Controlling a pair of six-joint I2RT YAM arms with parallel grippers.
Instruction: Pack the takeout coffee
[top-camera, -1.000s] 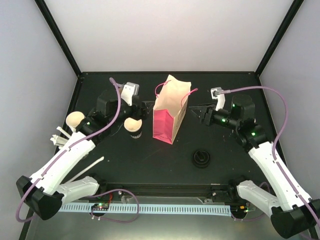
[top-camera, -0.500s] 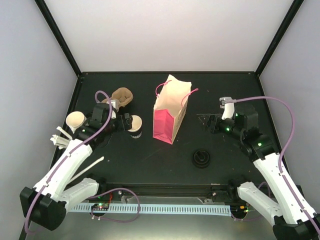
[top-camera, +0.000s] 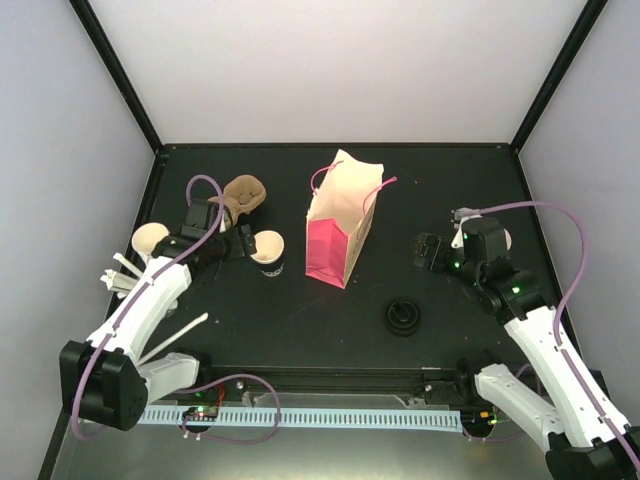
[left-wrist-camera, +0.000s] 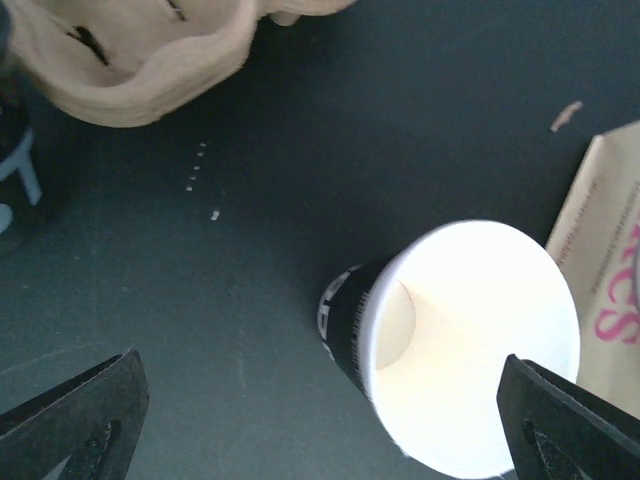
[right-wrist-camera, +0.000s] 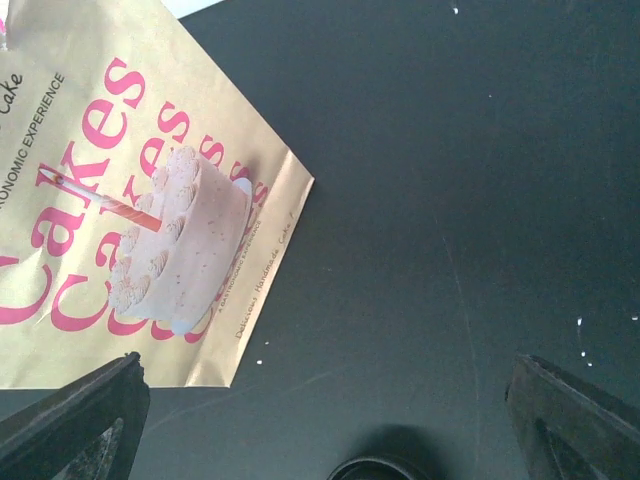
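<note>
Ahead of the wide-open, empty left claw (left-wrist-camera: 320, 428), one paper cup (left-wrist-camera: 470, 340).

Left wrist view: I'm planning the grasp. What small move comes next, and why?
Probably slide the open left gripper sideways to centre it: the black-banded white paper cup stands off-centre, close to one finger, not yet gripped.

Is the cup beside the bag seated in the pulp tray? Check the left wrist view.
No, the cup stands on the bare black table, apart from the pulp tray at the top left.
</note>
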